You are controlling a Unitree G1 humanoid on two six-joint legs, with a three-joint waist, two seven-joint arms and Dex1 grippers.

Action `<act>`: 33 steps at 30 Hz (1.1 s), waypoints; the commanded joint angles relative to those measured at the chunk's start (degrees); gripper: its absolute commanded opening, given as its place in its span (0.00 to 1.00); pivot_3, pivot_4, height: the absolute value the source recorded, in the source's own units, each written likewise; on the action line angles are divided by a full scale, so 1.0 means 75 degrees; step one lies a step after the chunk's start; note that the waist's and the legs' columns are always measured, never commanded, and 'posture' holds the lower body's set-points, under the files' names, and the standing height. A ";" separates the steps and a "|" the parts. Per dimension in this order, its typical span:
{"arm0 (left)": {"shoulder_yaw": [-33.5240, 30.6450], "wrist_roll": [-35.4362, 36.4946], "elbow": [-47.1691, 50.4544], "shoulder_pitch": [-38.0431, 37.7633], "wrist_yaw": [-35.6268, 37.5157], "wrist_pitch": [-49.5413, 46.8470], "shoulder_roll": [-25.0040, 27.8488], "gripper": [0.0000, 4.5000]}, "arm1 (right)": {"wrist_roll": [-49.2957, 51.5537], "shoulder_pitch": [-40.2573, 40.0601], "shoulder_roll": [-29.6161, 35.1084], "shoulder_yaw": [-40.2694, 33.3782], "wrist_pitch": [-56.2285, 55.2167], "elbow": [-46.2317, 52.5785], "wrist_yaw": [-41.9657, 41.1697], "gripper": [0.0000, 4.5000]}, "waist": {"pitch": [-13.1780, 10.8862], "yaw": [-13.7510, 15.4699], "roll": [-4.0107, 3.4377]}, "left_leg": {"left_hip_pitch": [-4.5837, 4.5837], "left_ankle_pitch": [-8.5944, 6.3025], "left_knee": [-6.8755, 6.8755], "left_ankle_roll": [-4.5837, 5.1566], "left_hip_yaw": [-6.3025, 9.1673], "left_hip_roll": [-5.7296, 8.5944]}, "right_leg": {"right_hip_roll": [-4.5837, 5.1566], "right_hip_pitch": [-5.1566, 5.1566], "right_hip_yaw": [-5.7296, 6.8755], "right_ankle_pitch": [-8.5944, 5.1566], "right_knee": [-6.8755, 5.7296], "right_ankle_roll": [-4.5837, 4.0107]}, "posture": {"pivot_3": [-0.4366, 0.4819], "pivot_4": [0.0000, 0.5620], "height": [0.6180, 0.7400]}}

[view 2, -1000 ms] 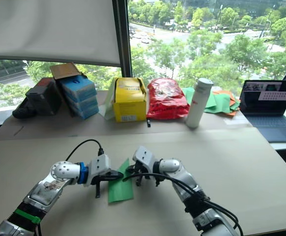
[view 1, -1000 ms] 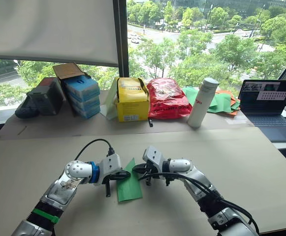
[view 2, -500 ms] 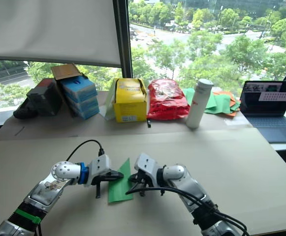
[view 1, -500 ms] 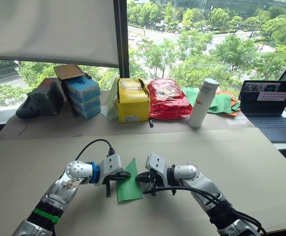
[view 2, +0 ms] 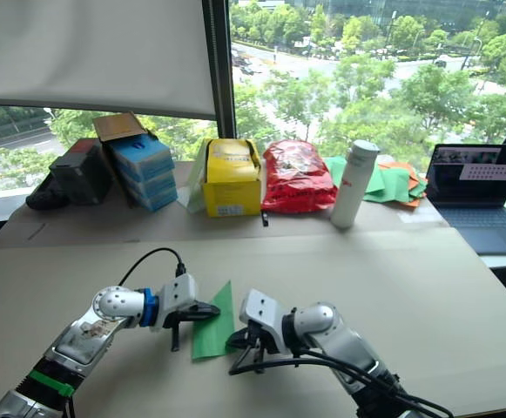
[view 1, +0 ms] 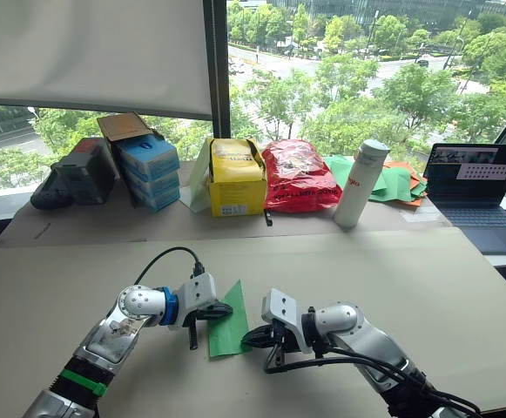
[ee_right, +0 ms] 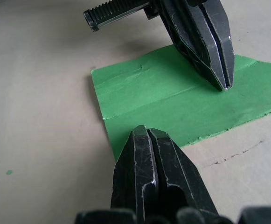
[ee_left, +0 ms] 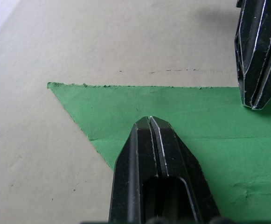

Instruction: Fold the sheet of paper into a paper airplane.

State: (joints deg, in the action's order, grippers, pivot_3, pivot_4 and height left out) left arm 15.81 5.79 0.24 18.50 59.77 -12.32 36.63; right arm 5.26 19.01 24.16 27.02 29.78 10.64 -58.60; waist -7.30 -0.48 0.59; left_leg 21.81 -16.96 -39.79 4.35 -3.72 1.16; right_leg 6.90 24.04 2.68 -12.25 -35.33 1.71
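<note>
The sheet of paper (view 1: 229,306) is a green wedge lying flat on the tan table, its point toward the window, with a crease along its length (ee_right: 163,93). My left gripper (view 1: 225,309) is shut, its tip pressing down on the paper's left part (ee_left: 150,119). My right gripper (view 1: 251,336) is also shut, with its tip at the paper's near right corner (ee_right: 144,129). In the left wrist view, the right gripper's fingertips (ee_left: 254,100) rest on the paper's (ee_left: 196,112) far side. No finished paper airplane is in view.
Along the back of the table stand blue boxes (view 1: 148,170), a yellow box (view 1: 235,177), a red bag (view 1: 298,174), a white bottle (view 1: 358,182), a heap of green and orange sheets (view 1: 396,181) and a laptop (view 1: 477,187). A black cable (view 1: 167,254) loops over my left arm.
My right gripper has slid along the paper's right edge toward me, down to the near corner. The left gripper and the paper have stayed in place.
</note>
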 commanded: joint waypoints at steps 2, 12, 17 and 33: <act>0.0274 -0.0279 -0.0222 -0.0117 0.0054 -0.0098 0.0017 0.01 | 0.0053 -0.0369 0.0332 0.0478 0.0475 0.0048 -0.0248 0.00 | 0.0001 0.0006 0.0000 | 0.0000 0.0000 0.0001 0.0000 0.0000 -0.0001 | 0.0001 -0.0001 0.0000 0.0000 0.0002 0.0000 | 0.48 0.27 1.00; 0.0241 -0.0216 -0.0180 -0.0054 0.0078 -0.0103 0.0006 0.01 | 0.1058 -0.0315 -0.0064 -0.0682 0.0386 0.0442 0.0116 0.00 | 0.0000 0.0046 0.0001 | 0.0005 -0.0001 0.0001 0.0000 0.0002 -0.0004 | 0.0005 0.0001 0.0002 0.0001 0.0011 0.0001 | 0.48 0.27 1.00; -0.0528 0.0419 0.0356 0.0057 0.0058 -0.0741 0.0252 0.01 | 0.2262 -0.0499 0.0063 -0.1881 0.1147 0.1539 0.0301 0.00 | -0.0008 0.0071 0.0001 | 0.0066 0.0012 -0.0007 -0.0018 0.0002 -0.0001 | 0.0011 0.0026 0.0000 0.0010 0.0008 0.0004 | 0.48 0.27 1.00; -0.1169 0.0650 -0.1103 0.0702 0.1805 0.1963 0.1051 0.27 | 0.2818 -0.1196 0.0065 -0.2223 0.1923 0.2664 0.1846 0.00 | -0.0050 0.0131 0.0028 | 0.0087 0.0031 -0.0007 -0.0051 0.0003 0.0002 | -0.0002 0.0031 0.0064 0.0011 0.0031 0.0007 | 0.48 0.27 1.00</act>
State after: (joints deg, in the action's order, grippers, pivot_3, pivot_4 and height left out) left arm 6.68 11.13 -6.12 21.97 69.37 -3.78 43.67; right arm 24.54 9.85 24.66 11.77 43.98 28.41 -45.37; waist -7.67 0.50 0.81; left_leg 22.46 -16.73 -39.84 3.97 -3.69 1.18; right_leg 6.86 24.26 3.24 -12.17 -35.10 1.76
